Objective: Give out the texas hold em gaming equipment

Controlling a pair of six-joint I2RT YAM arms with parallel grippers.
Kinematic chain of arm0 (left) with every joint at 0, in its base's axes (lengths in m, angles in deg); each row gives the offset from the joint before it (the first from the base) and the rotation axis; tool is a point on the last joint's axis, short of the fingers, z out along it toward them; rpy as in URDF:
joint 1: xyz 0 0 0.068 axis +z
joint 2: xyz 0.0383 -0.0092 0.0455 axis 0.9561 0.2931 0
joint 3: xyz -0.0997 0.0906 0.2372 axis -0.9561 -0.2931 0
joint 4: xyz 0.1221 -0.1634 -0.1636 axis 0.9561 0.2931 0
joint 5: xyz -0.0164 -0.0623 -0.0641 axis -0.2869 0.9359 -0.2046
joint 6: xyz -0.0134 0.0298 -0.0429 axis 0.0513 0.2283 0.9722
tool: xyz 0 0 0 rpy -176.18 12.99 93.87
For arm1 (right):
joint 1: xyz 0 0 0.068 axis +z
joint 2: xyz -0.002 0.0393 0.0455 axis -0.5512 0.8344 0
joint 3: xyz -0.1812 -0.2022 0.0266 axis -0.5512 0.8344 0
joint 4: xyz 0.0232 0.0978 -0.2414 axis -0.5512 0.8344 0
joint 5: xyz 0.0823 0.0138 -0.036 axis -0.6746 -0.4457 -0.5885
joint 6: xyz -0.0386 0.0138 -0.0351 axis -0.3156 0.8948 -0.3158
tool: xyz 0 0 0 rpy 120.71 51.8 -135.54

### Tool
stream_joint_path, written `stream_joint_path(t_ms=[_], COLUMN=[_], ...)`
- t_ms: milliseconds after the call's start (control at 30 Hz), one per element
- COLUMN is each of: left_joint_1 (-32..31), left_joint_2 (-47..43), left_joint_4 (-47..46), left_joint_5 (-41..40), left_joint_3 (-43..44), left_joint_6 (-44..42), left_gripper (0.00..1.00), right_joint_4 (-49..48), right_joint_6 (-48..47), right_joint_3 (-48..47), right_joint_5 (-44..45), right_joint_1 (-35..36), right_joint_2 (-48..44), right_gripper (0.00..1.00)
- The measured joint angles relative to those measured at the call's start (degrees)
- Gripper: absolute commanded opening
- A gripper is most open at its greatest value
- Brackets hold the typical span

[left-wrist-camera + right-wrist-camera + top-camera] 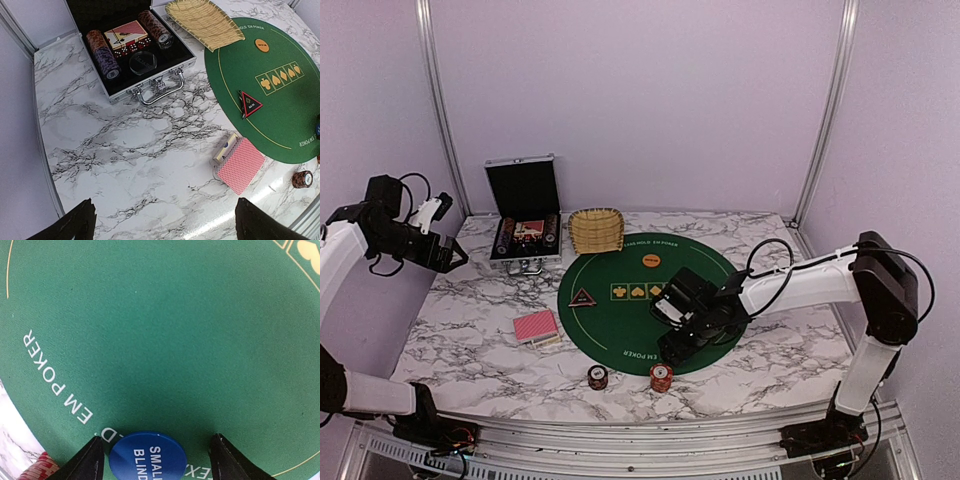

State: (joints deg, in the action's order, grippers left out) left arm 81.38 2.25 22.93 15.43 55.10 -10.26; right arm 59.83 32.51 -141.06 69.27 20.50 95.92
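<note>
**Right gripper astride the blue disc, left gripper idle over the table**

We see the marble table (470, 340) carrying a round green poker mat (610, 322) near its middle. At the far edge, left of the mat, a silver-edged black case (525, 190) stands with its lid up. A woven basket (596, 230) sits just beside it, touching the mat's far rim.

The left gripper (165, 212) hangs high over the table's left side. Its fingers are spread wide, with nothing between them. The right gripper (156, 445) is low over the near part of the mat, fingers apart.

The pinkish-red-backed cards (536, 326) lie in a stack on the bare marble, left of the mat. Two short chip stacks stand on the table just off the mat's near edge, one (597, 377) to the left and one (661, 377) to the right. A dark triangular marker (583, 297) lies flat on the mat's left part, and an orange disc (651, 261) lies near its far rim. The blue disc (147, 456) lies flat on the mat between the right gripper's fingers, with a gap showing on each side.
</note>
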Motion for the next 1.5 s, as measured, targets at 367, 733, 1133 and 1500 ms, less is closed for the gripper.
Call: stream_joint_path(t_ms=[367, 733, 1133, 1500], left_joint_1=[0.0, 0.0, 0.0, 0.0], left_joint_2=[0.0, 0.0, 0.0, 0.0], left_joint_4=[0.6, 1.0, 1.2, 1.2], left_joint_5=[0.0, 0.0, 0.0, 0.0], left_joint_3=[1.7, 1.9, 1.9, 1.9], left_joint_6=[0.0, 0.0, -0.2, -0.3], left_gripper=[0.99, 0.99, 0.99, 0.99], right_joint_4=[-1.6, -0.2, 1.4, 1.5], right_joint_6=[-0.2, 0.3, 0.5, 0.5], right_joint_3=[1.9, 3.4, 6.5, 7.4], right_joint_5=[3.0, 7.3, 10.1, 10.8], right_joint_1=[0.2, -2.3, -7.7, -9.3], right_joint_2=[-0.8, -2.5, -5.4, -6.3], right_gripper=[0.64, 0.55, 0.53, 0.55])
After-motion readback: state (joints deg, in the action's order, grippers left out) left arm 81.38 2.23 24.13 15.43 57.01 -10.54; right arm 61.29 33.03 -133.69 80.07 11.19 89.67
